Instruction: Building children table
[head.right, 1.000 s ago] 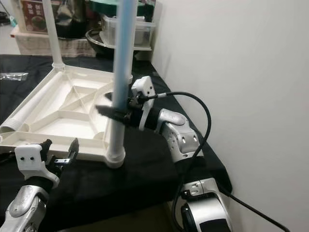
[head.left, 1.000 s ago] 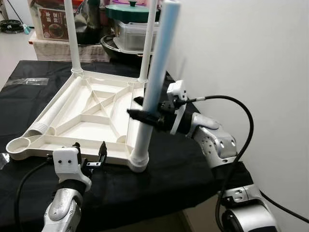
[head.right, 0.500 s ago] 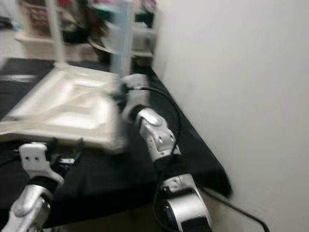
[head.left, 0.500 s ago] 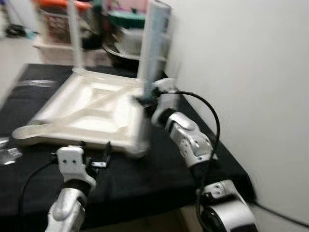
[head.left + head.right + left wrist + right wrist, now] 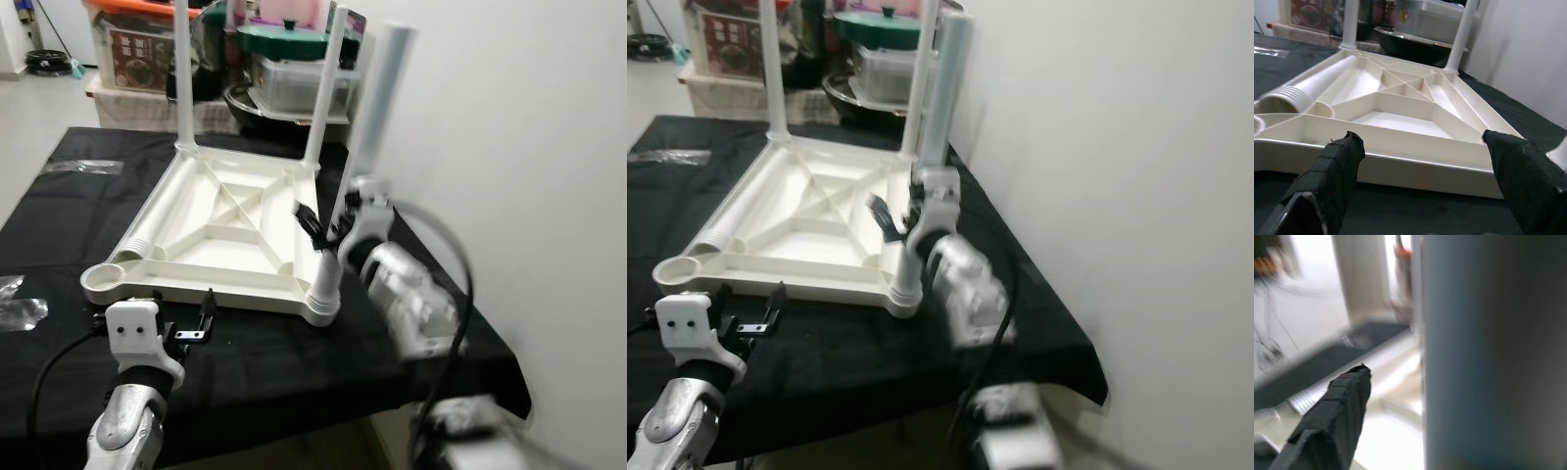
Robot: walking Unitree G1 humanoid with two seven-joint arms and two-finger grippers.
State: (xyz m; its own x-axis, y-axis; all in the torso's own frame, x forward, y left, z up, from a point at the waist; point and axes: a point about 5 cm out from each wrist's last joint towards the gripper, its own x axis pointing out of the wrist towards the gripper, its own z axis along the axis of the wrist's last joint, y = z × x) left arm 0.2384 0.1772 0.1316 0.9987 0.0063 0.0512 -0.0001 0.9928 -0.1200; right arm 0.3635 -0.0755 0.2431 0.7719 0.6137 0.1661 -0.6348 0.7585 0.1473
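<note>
Fingers of the left gripper (image 5: 186, 318) stand spread apart just in front of the near rim of the upturned cream tabletop (image 5: 211, 230), touching nothing, while the tabletop lies flat on the black-draped table (image 5: 59, 215). Beyond that rim, at the tabletop's near right corner, the right gripper (image 5: 323, 227) sits against the upright white leg (image 5: 361, 162); whether its fingers clamp the leg I cannot tell. Hollow moulded plastic like this should be light, stiff and rather slick, so a low hold near the socket looks safest, with two more legs (image 5: 181, 78) standing in the far corners and one still lying inside the tabletop.
</note>
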